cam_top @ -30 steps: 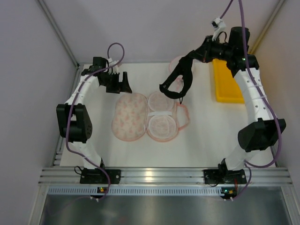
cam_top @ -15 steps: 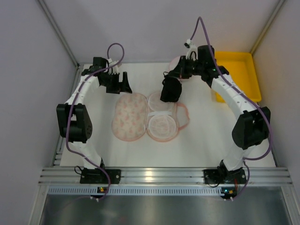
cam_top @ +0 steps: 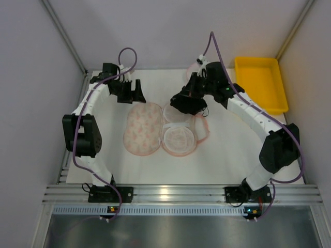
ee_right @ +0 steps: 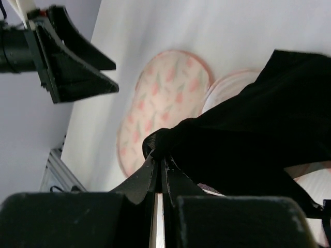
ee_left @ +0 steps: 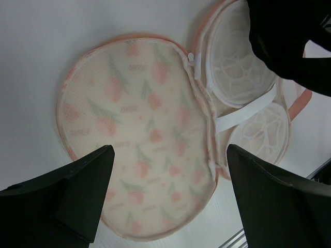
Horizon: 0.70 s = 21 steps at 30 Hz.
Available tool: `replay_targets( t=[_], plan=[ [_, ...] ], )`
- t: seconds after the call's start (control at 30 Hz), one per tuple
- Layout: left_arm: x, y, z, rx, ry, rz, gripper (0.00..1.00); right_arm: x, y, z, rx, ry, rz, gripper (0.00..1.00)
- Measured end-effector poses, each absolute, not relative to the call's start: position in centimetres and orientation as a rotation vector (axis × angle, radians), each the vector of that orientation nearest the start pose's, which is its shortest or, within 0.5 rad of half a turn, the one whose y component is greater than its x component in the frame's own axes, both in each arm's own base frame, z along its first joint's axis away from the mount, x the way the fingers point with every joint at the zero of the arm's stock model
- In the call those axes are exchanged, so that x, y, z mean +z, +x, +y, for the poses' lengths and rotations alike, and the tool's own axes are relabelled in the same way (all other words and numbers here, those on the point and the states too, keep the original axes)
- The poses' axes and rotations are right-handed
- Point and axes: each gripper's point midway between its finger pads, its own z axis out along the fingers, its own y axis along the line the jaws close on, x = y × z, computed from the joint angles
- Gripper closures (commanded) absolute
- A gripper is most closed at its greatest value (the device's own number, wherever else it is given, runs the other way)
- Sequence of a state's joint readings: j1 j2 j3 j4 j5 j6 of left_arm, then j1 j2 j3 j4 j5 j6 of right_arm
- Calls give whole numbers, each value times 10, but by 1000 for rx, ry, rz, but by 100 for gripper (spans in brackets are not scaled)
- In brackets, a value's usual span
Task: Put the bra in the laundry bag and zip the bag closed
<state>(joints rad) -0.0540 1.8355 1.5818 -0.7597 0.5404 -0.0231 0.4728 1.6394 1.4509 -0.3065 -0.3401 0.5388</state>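
tabletop [cam_top: 227, 155]: white and smooth, carries everything.

laundry bag [cam_top: 140, 129]: mid-tabletop, opened flat like a book. the left half shows speckled mesh. the right half holds two round white cups with a white band between them. the mesh looks light and limp, though the rims keep their round shape, so there is some stiffness there. it will probably skate on the smooth top if pushed. one half wants pinning while the other is folded over and zipped.

yellow tray [cam_top: 261, 82]: far right corner, well apart from the bag.

bra [cam_top: 189, 101]: black, hangs bunched from the right jaws, over the far cup of the bag's right half. cannot tell whether it touches the cup. it looks soft and near weightless, drooping and folding on itself. the thin straps could trail over the rim and foul the zip. the best hold is on gathered body fabric, not a strap, and it needs tucking inside the rim before release.

right jaws: clenched on a fold of the bra, plain in the wrist view.

left jaws: spread wide, grasping nothing, above the bag's left half at its far edge, clear of the mesh.

zip trim [ee_left: 60, 103]: pink, runs round the rim. no puller visible, so the place to take hold for closing is unknown.
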Motion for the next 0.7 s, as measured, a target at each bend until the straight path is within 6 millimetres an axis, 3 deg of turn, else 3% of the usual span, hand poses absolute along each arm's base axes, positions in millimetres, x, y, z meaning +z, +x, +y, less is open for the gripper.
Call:
replay_targets(
  t=[0.2,0.23,0.37,0.47,0.53,0.7],
  plan=[
    [152,418,-116,-747,261,2507,5,214,351,302,1015,-160,2307,97],
    [152,418,-117,-751,270,2505,5,207,345,303,1029,-166,2333,73],
    [150,415,-121,-783,324,2488,5,182,323,299,1052,-211,2432,21],
    [142,404,-123,-810,388,2486,5,182,321,292,1030,-289,2429,18],
    [137,396,-124,-820,433,2484,5,193,330,288,1009,-326,2391,20],
    [136,370,-131,-803,624,2400,5,247,389,255,912,-381,2184,24]
  ],
)
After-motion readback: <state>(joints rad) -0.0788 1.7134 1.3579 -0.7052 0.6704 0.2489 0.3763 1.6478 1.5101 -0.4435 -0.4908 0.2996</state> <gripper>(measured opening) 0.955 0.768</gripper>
